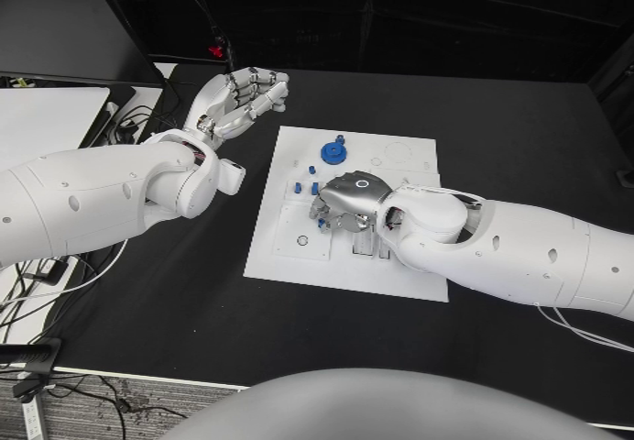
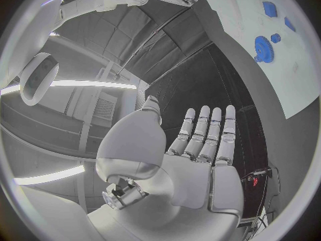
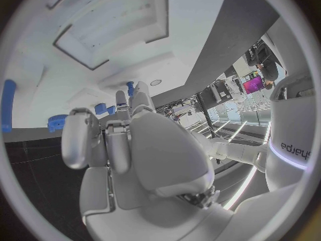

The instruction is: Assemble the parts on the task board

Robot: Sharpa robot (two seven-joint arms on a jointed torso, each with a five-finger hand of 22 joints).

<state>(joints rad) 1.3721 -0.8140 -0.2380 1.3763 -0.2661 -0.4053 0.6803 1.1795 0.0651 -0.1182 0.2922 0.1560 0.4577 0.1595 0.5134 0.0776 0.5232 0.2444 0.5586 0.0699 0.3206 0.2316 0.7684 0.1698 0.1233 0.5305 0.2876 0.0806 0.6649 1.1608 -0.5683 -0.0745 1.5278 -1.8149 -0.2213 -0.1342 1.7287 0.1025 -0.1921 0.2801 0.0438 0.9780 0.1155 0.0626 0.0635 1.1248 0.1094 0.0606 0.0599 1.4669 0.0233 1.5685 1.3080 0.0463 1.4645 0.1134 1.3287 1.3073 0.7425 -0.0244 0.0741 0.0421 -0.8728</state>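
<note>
Your right hand [image 1: 350, 200] sits low over the middle of the task board [image 1: 409, 275], fingers curled down toward it; you cannot tell whether they grasp anything. Small blue parts [image 1: 300, 188] lie just beyond the fingertips, toward the blue gear [image 1: 335, 151] at the board's far edge. Your left hand [image 1: 238, 103] hangs released, fingers straight, well off the board's far-left corner.

A black desk [image 1: 515, 137] carries the white task board [image 1: 409, 275], which lies flat near its middle. At the desk's far left corner a white panel [image 1: 47, 115] rests beside loose dark cables [image 1: 122, 119].
</note>
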